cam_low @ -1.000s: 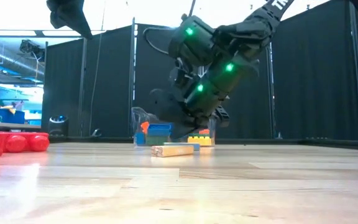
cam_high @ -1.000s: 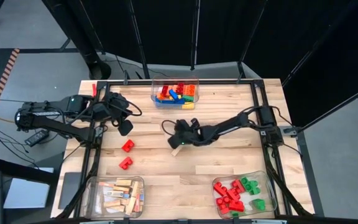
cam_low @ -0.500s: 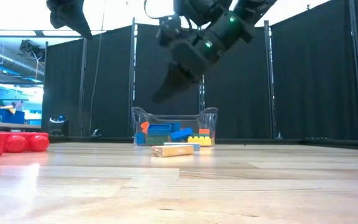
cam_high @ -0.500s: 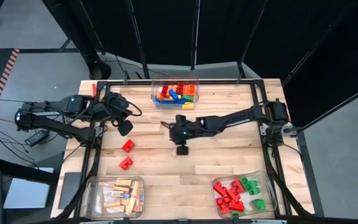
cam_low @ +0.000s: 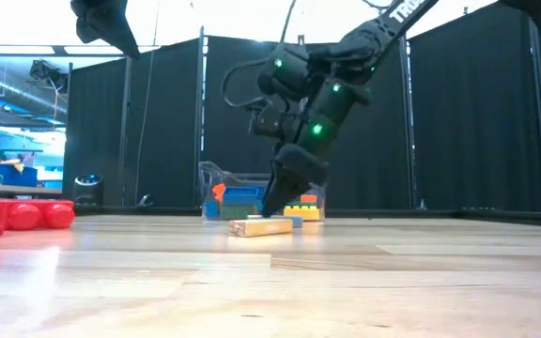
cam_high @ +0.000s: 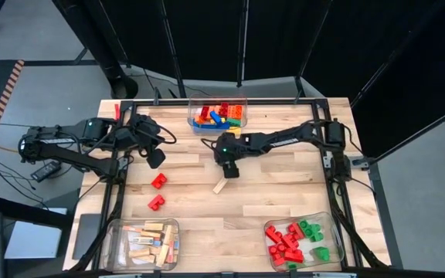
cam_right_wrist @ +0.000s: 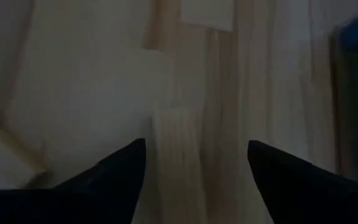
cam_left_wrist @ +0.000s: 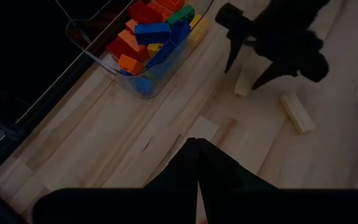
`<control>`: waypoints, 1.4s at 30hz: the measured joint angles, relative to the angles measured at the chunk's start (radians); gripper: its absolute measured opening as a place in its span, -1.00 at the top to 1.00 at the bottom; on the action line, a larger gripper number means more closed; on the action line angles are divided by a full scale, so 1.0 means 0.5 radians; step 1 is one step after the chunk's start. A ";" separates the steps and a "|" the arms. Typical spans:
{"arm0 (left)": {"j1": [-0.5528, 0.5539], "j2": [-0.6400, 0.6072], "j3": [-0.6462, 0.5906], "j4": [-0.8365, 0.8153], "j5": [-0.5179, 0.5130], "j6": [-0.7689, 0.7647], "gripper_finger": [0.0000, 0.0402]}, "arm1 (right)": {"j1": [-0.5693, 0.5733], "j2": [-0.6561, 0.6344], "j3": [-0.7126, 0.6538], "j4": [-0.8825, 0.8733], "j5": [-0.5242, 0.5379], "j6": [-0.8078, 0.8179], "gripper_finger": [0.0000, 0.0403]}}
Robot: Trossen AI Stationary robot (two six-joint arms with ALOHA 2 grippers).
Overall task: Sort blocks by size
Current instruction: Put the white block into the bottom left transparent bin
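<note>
Hovering released, fingers spread, over the table's middle: right gripper, straddling one pale tan wooden bar. Lying just beside it, a second pale wooden bar, flat on the light wooden table. Standing close behind, clear plastic bin of mixed coloured studded bricks. Waiting clenched near the table's left edge: left gripper, two red studded bricks lying nearby.
</note>
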 joint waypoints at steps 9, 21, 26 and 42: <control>0.000 0.001 0.000 0.014 0.000 -0.012 0.93 | -0.070 0.112 0.018 -0.229 -0.166 -0.017 -0.15; 0.000 0.001 0.000 0.015 0.001 -0.004 0.93 | 0.105 0.079 0.146 -0.341 0.013 0.304 0.40; 0.000 0.001 0.000 0.015 0.000 0.002 0.93 | 0.246 0.039 0.523 -0.240 -0.007 0.371 0.40; 0.000 -0.001 0.000 -0.116 -0.001 0.002 0.93 | 0.742 0.279 1.058 0.745 -0.080 0.397 0.40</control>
